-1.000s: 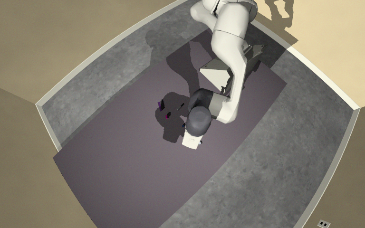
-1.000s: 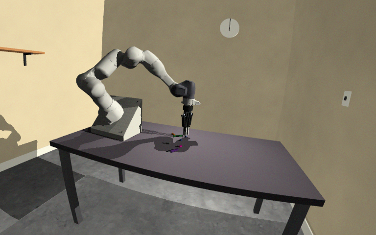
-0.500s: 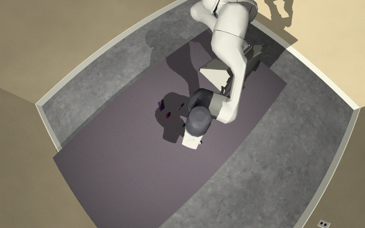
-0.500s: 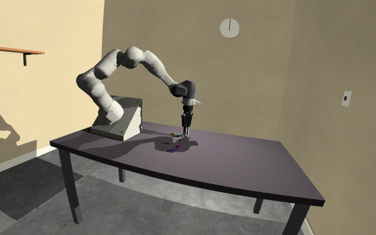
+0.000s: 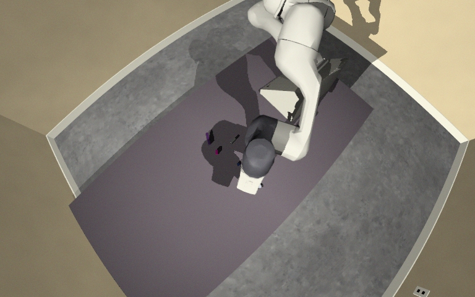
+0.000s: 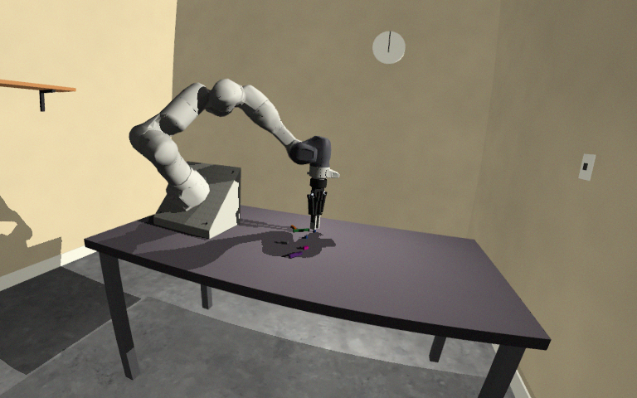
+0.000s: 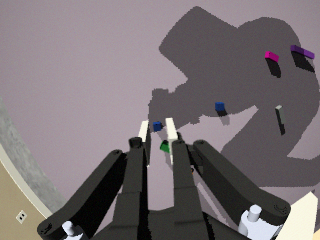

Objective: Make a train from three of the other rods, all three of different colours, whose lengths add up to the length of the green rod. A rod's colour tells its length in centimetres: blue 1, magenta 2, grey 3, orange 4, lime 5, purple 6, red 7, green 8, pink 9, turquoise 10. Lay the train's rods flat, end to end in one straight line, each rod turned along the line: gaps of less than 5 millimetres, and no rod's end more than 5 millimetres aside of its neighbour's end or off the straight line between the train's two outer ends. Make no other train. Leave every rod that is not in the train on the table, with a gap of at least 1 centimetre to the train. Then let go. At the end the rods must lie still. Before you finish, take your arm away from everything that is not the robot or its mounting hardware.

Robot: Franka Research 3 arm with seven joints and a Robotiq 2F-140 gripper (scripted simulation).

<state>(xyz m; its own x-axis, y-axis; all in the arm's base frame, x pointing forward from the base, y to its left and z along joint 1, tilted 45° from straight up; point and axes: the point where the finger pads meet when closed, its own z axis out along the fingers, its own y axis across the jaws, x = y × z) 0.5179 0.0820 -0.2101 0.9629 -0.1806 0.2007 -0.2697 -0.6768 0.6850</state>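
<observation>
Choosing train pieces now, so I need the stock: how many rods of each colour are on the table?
Blue rods: 2
Green rod: 1
Magenta rod: 1
Purple rod: 1
Grey rod: 1
Orange rod: 1
Total: 7 rods

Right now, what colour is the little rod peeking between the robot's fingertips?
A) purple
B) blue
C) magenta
B: in the wrist view a blue rod shows in the gap between the gripper's fingertips, while the purple rod and the magenta rod lie far off to the side.
</observation>
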